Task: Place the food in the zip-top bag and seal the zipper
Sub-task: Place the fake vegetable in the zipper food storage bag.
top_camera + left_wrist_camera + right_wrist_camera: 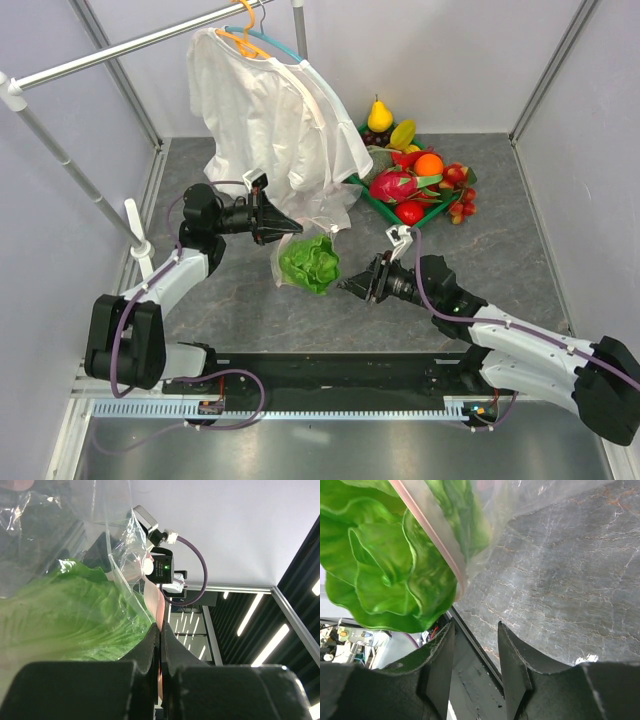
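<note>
Lettuce (310,262) in the mouth of a clear bag (326,214), hanging above the table (500,235).

My left gripper (160,630) is pressed together on the bag's pink zipper strip (432,535), bearing its weight. My right gripper (475,630) stands half spread and empty, just beside the lettuce. The bag looks thin, slippery and floppy, best taken by the stiffer strip. The lettuce looks light and soft, so I should grip it gently.
</note>
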Robot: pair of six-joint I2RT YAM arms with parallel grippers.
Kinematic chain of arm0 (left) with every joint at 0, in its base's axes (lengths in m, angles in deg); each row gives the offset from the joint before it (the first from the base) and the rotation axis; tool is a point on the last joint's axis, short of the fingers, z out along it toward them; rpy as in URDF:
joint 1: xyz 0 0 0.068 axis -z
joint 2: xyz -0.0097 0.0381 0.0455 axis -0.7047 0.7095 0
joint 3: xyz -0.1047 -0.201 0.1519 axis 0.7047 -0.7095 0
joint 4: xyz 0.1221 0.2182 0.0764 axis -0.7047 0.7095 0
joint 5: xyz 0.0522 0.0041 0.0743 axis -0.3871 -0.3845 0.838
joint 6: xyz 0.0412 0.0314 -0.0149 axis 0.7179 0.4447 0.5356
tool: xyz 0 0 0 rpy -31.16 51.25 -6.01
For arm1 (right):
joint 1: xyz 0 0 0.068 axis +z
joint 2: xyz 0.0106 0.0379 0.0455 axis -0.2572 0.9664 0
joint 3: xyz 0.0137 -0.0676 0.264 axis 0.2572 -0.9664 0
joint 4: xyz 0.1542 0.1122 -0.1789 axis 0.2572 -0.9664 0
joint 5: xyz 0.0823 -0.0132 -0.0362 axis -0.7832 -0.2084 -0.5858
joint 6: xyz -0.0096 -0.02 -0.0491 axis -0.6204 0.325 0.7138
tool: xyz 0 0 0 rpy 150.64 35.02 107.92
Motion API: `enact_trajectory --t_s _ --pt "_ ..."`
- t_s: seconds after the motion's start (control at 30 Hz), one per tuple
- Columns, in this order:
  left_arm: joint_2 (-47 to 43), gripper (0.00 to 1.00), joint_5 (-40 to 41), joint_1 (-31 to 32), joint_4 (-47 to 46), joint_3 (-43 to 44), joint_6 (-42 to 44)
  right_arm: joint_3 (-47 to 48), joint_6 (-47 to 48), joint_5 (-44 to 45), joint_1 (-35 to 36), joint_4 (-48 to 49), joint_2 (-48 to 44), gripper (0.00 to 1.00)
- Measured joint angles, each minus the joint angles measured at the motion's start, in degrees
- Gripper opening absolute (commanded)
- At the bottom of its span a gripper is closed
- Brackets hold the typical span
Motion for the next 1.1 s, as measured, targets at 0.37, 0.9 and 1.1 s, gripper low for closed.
enact_trajectory --t_s 0.37,0.9,1.1 --pt "0.9 0.02 0.0 -0.3 0.0 0.0 0.0 -1.6 -1.6 1.4 0.0 8.1 0.2 0.47" --pt "1.1 0.02 0.0 -0.3 0.3 0.4 0.0 -1.6 -3.9 1.3 0.2 8.2 2.1 0.47" --pt "1.2 0.02 0.0 -0.3 0.5 0.5 0.0 -1.6 -2.8 0.2 0.4 5.3 -1.3 0.53"
